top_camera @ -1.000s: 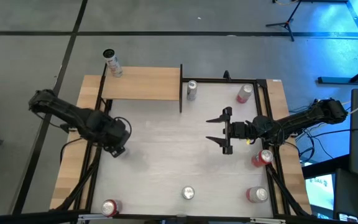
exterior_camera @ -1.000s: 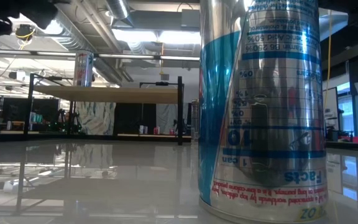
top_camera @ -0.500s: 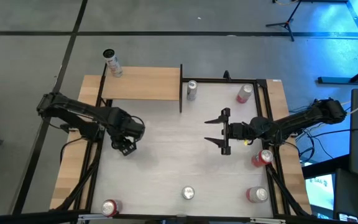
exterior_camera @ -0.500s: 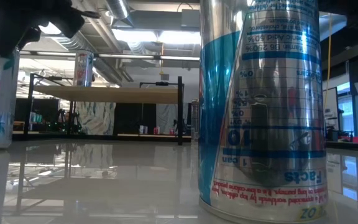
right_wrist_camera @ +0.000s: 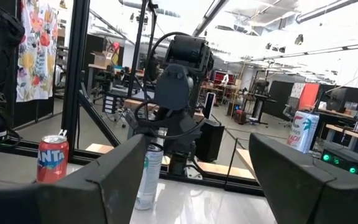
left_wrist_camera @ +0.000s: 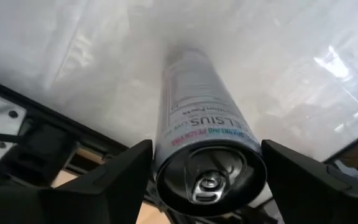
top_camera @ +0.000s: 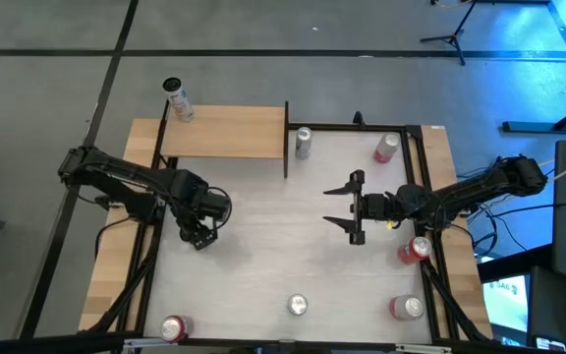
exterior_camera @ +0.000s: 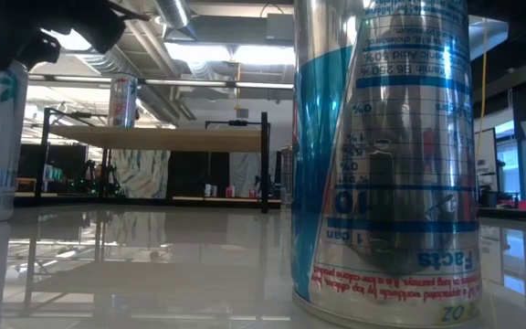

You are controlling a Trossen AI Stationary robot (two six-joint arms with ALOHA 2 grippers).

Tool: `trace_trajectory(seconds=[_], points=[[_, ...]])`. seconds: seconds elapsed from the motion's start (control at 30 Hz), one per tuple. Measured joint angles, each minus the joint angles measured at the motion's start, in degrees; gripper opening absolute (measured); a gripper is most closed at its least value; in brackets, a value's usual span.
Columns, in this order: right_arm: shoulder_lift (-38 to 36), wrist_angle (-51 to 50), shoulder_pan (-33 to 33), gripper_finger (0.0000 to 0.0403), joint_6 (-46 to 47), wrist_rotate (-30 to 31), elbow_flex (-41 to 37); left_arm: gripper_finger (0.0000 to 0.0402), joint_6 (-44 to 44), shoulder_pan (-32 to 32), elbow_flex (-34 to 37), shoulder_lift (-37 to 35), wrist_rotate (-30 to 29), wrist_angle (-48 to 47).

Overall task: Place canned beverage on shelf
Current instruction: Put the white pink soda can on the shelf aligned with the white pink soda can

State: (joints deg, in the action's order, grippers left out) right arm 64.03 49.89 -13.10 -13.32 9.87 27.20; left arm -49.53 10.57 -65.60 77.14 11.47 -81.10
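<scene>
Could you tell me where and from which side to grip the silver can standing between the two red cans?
Across its round side wall, about mid-height, coming down from above: the silver can stands upright with bare table all round. The right gripper is open and free; the left gripper holds a tall can.

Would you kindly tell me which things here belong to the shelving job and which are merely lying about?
In the job:
- slim white can between the left gripper fingers
- light tan wooden shelf with black metal edge, one white can already at its corner

Lying about:
- silver cans
- red cans
- right gripper, open, waiting mid-table
</scene>
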Motion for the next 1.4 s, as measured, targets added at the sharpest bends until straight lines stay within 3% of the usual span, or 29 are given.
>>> trace_trajectory(seconds=[0.3,0.53,0.77,1.07,1.4], points=[[0.0,-0.02,0.02,0.0287,0.02,0.0,0.02,0.0282,0.0,-0.39,-1.88,-0.02,-0.45,-0.98],[0.0,-0.02,0.02,0.0287,0.02,-0.02,0.02,0.0282,-0.76,0.13,-8.68,-0.02,-5.57,-3.78],[0.0,-0.19,0.01,0.0287,0.02,-0.02,0.02,0.0282,-1.38,6.0,-14.88,-1.1,-17.7,-8.24],[0.0,-0.31,-0.01,0.0287,1.63,-0.04,0.02,0.0282,-3.92,11.76,-14.88,-1.22,-19.39,-5.38],[0.0,-0.04,-0.01,0.0287,1.72,-0.04,0.04,0.0361,-4.03,11.93,-14.86,-0.96,-23.17,-3.45]])
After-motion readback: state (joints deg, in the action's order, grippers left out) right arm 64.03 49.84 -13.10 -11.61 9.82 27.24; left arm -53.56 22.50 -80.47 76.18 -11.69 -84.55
